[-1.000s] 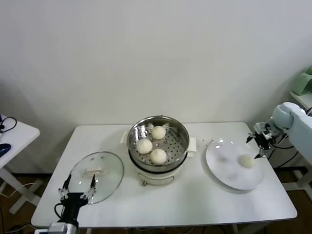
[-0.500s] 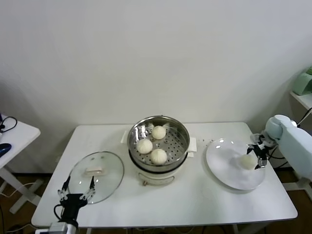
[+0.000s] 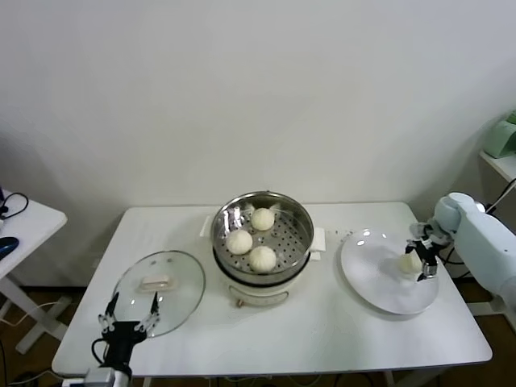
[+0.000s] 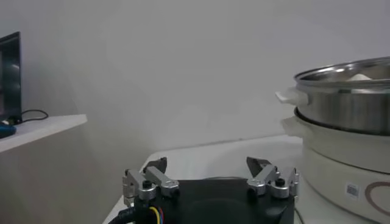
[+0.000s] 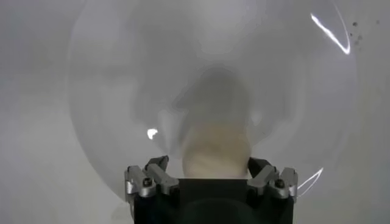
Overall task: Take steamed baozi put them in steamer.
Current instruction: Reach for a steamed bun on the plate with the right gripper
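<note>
The steel steamer [image 3: 300, 216] stands mid-table on its white cooker base [image 3: 258, 289] and holds three baozi [image 3: 262, 218] [image 3: 239, 241] [image 3: 262, 258]. A fourth baozi [image 3: 408, 262] lies on the white plate [image 3: 371, 274] at the right. My right gripper [image 3: 421, 256] is down at this baozi; in the right wrist view the open gripper [image 5: 208, 164] straddles the baozi [image 5: 216, 146], with the fingers not pressing it. My left gripper [image 3: 127, 316] is open and empty at the table's front left edge. The left wrist view shows this gripper [image 4: 207, 164] and the steamer [image 4: 347, 103].
A flat glass lid [image 3: 161, 286] lies on the table left of the steamer, just beyond my left gripper. A side table [image 3: 20, 222] with a cable stands at the far left. The table's right edge [image 3: 472, 314] is close to the plate.
My right gripper has come down and inward from the plate's far right rim to the baozi and now straddles it. The left arm has sunk slightly.
</note>
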`<action>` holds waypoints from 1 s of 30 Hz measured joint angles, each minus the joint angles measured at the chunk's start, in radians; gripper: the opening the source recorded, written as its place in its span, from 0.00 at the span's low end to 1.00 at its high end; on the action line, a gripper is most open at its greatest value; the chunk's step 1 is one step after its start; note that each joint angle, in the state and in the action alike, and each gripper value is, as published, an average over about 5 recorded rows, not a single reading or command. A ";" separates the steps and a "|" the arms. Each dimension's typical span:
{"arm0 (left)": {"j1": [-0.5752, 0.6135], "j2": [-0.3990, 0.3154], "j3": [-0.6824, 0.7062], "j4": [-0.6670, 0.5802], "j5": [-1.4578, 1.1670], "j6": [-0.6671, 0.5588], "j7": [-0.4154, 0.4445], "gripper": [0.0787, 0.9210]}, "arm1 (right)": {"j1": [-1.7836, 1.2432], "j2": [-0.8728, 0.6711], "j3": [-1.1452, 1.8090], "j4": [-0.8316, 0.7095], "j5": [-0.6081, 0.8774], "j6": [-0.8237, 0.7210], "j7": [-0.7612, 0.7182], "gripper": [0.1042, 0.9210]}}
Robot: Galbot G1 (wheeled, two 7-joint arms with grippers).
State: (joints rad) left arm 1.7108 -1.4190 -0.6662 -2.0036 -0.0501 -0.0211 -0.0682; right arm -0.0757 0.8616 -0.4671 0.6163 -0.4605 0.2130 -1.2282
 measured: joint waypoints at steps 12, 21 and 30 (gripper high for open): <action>0.004 -0.001 0.004 0.006 0.007 -0.004 0.000 0.88 | 0.015 0.015 0.008 -0.019 -0.002 0.003 0.000 0.88; 0.005 -0.003 0.005 0.012 0.009 -0.008 0.001 0.88 | 0.025 0.014 0.007 -0.025 0.000 0.005 -0.002 0.88; 0.004 -0.004 0.006 0.013 0.010 -0.009 0.001 0.88 | 0.015 0.017 0.015 -0.034 -0.005 0.003 -0.002 0.87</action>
State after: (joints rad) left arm 1.7146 -1.4228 -0.6601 -1.9903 -0.0403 -0.0303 -0.0672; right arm -0.0611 0.8786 -0.4519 0.5827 -0.4653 0.2163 -1.2305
